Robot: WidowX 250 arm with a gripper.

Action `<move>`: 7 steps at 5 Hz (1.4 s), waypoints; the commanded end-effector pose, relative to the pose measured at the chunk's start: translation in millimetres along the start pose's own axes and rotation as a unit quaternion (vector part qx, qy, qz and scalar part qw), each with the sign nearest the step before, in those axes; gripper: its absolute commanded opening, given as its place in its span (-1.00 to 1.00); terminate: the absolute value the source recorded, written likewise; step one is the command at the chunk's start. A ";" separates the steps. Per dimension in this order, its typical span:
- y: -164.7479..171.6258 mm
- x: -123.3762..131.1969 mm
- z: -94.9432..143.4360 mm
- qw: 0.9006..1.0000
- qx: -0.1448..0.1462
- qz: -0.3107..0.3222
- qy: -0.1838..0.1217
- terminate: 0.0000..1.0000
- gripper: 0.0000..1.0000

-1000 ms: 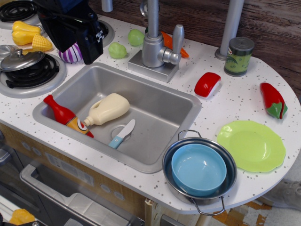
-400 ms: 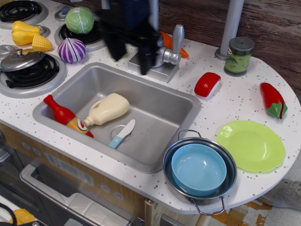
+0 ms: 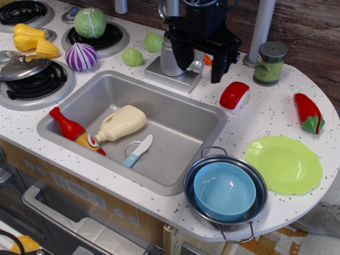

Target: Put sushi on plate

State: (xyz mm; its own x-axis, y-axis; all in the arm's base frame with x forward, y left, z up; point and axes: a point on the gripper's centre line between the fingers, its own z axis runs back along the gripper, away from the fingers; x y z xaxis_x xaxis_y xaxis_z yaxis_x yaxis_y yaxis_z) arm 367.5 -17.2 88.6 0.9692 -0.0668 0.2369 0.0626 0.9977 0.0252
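Observation:
The sushi [image 3: 234, 95] is a glossy red piece with a white base, lying on the speckled counter right of the sink. The lime-green plate [image 3: 284, 163] lies flat at the counter's front right, bare. My black gripper [image 3: 198, 62] hangs open over the faucet base, its two fingers spread wide, the right finger [image 3: 218, 68] just up and left of the sushi and not touching it. It holds nothing.
A steel pot [image 3: 226, 191] with a blue bowl [image 3: 224, 190] sits left of the plate. A red pepper [image 3: 308, 112] and a green can [image 3: 270, 64] lie at the back right. The sink [image 3: 175, 127] holds a ketchup bottle, a cream bottle and a knife. The faucet [image 3: 172, 50] stands behind it.
My gripper has swept from the far left over the stove to the right, past the faucet, and now sits close to the sushi. Nothing else moved.

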 end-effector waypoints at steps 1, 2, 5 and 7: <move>-10.9 26.3 -22.2 0.999 0.017 -0.001 -0.050 -1.00 1.00; -9.9 34.2 -34.1 0.998 0.010 -0.003 -0.065 -1.00 1.00; -13.0 46.7 -61.1 0.996 -0.017 -0.011 -0.085 -1.00 1.00; -11.4 50.4 -72.9 0.995 -0.036 -0.013 -0.087 -1.00 -1.00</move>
State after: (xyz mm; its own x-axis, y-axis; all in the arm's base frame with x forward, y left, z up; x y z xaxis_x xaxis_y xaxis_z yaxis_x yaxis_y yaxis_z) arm 422.9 -32.8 13.4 0.9349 -0.0877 0.3439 0.1054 0.9939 -0.0331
